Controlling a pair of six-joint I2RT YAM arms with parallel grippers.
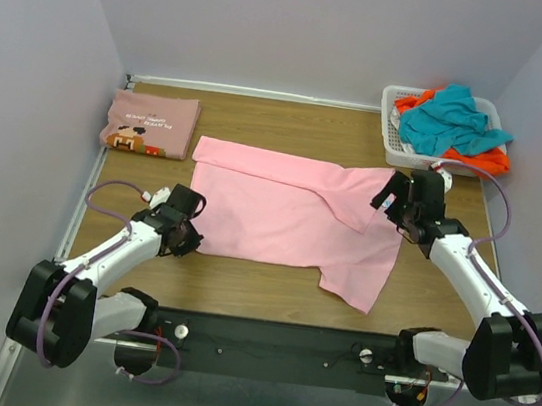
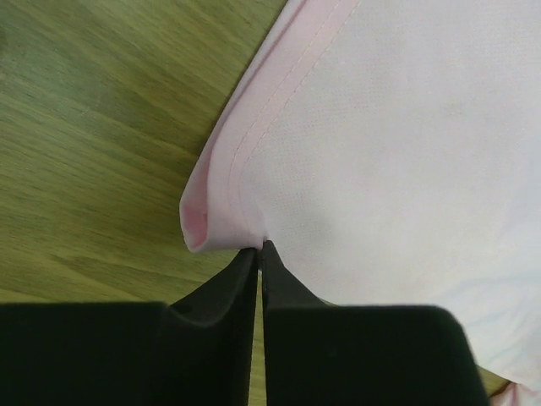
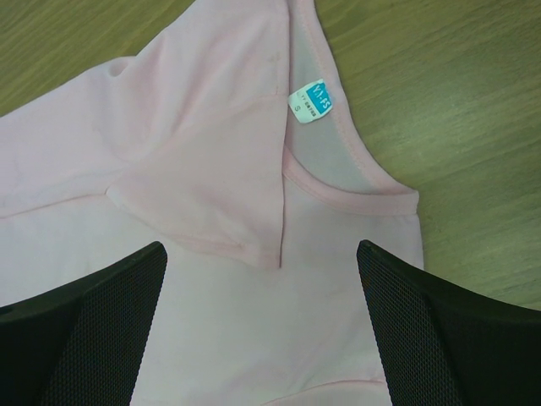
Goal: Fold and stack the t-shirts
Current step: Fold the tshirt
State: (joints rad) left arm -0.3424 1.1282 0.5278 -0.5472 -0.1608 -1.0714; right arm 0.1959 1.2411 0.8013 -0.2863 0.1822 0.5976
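**Overhead and wrist views: one shirt partly folded.** The light-pink shirt [image 1: 289, 221] lies flat across the middle of the table [image 1: 281, 129], with its neck end toward the right of the frame and its bottom edge toward the left. This lengthwise lay puts one end within reach of each arm.

We find the left gripper [image 2: 260, 249] at the left edge of the cloth. Its jaws are pressed together with barely a slit between them, and their tips meet the hem [image 2: 245, 144]. The corner of the cloth curls up there, so we judge that a thin fold is pinched, probably to lift this end.

The right gripper [image 3: 260, 254] hangs above the neck end with its jaws spread wide and nothing between them. Below it, one sleeve [image 3: 211, 144] is turned in over the body of the shirt. It lies beside the neckline [image 3: 338, 182], where we see the small blue label [image 3: 310, 100]. We take the open jaws as a readiness to grip this end.

At the upper left of the overhead view, a folded shirt [image 1: 151, 124] with a brown-orange print rests well apart from the work. We read it as the start of the stack. At the upper right, a basket [image 1: 389, 139] holds a teal shirt [image 1: 449, 122] and an orange shirt [image 1: 494, 162], both crumpled and not yet folded. We judge the task to be at an early stage.
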